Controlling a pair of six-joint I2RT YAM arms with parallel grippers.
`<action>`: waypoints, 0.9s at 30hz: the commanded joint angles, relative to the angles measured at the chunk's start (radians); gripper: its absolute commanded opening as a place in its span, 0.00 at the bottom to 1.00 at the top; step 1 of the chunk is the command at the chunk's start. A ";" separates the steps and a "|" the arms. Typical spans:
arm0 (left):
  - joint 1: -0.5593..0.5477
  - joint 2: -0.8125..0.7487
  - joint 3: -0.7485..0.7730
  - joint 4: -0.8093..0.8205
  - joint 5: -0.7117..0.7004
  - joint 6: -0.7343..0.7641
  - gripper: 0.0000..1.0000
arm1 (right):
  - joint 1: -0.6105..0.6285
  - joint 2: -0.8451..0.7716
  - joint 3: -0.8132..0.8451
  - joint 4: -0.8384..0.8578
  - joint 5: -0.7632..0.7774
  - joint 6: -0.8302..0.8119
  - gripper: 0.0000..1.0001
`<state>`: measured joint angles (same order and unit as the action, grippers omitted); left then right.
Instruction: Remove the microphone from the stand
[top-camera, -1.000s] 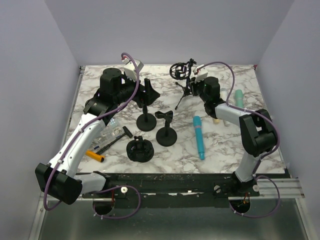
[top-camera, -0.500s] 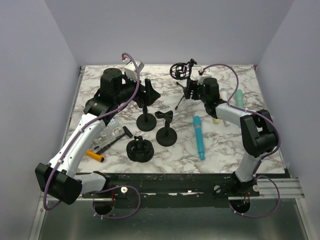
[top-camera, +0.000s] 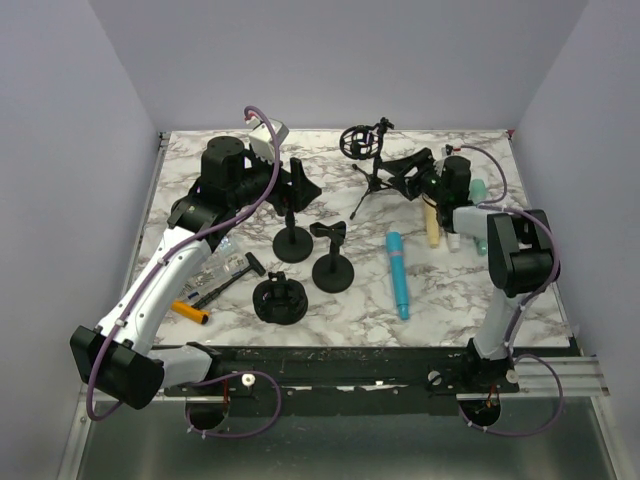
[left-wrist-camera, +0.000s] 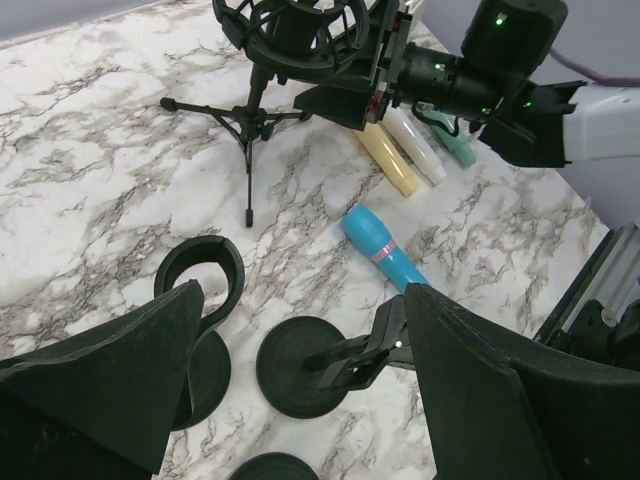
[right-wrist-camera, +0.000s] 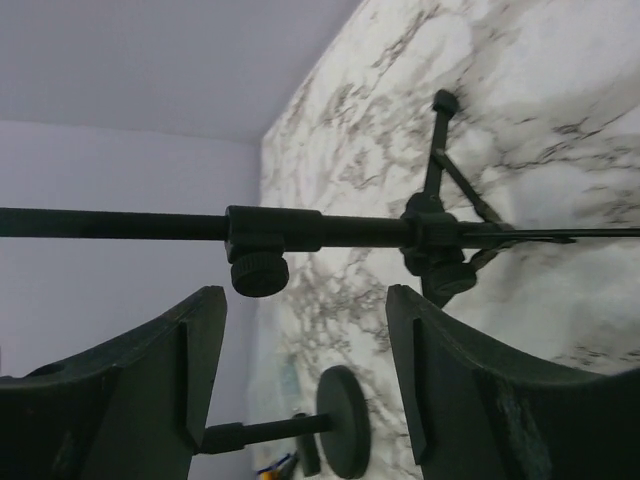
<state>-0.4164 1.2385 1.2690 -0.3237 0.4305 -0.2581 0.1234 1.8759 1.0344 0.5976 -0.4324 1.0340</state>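
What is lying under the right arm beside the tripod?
A beige microphone, a white microphone and a green microphone lie side by side on the table. The right arm covers part of each.

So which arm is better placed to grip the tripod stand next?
Right. The right hand, open, sits close beside the tripod stand, whose shaft crosses just ahead of it in the wrist view. The left hand, also open, hangs over the round-base stands, farther away.
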 joint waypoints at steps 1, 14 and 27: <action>-0.009 -0.005 0.013 0.003 0.012 0.007 0.85 | 0.013 0.114 -0.014 0.353 -0.176 0.354 0.69; -0.010 -0.007 0.015 0.002 0.014 0.010 0.85 | -0.009 0.220 -0.009 0.610 -0.153 0.567 0.54; -0.010 -0.003 0.015 0.003 0.019 0.008 0.85 | -0.019 0.264 0.028 0.608 -0.163 0.579 0.45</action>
<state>-0.4210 1.2385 1.2690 -0.3237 0.4313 -0.2581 0.1093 2.1056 1.0328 1.1519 -0.5819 1.5978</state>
